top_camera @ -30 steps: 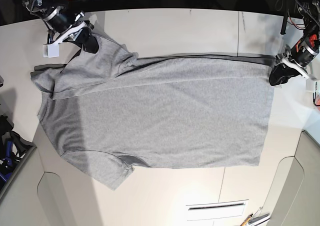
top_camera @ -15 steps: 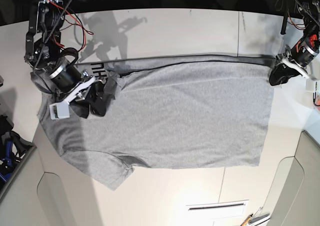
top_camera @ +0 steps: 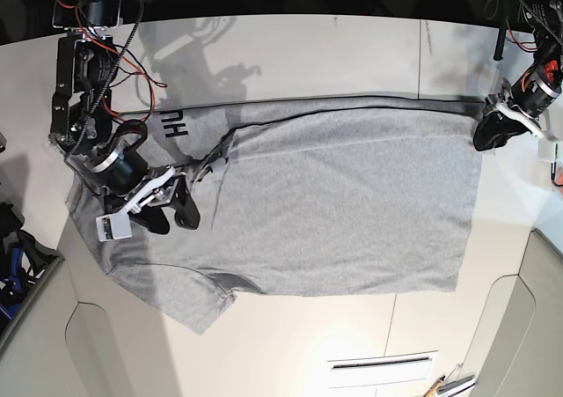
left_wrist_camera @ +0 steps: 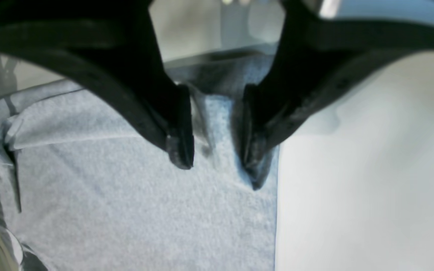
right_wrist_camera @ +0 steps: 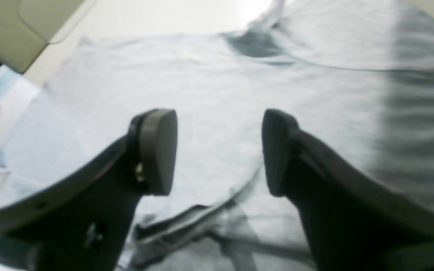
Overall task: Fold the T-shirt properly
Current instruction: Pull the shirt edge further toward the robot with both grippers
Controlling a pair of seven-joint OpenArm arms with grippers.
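Observation:
The grey T-shirt (top_camera: 352,203) lies spread on the white table, hem to the right. Its upper left part is turned over, showing black lettering (top_camera: 171,122). My right gripper (top_camera: 173,218) hovers over the shirt's left side, open. In the right wrist view the right gripper (right_wrist_camera: 217,150) has both fingers wide apart, with folded, creased T-shirt (right_wrist_camera: 217,86) below. My left gripper (top_camera: 486,137) hovers over the upper hem corner. In the left wrist view the left gripper (left_wrist_camera: 217,165) has its tips apart, held above the T-shirt (left_wrist_camera: 126,195), with a ridge of cloth between them.
A white sheet with a dark stripe (top_camera: 380,369) lies at the front, with small tools (top_camera: 449,386) beside it. Beige panels (top_camera: 537,309) flank the front corners. Dark gear (top_camera: 16,256) sits at the left edge, and red wires (top_camera: 106,58) hang from the right arm.
My right arm carried the shirt's upper sleeve from the far left corner down over the body, then opened and let it go. The lettering came into view. The left arm stayed put.

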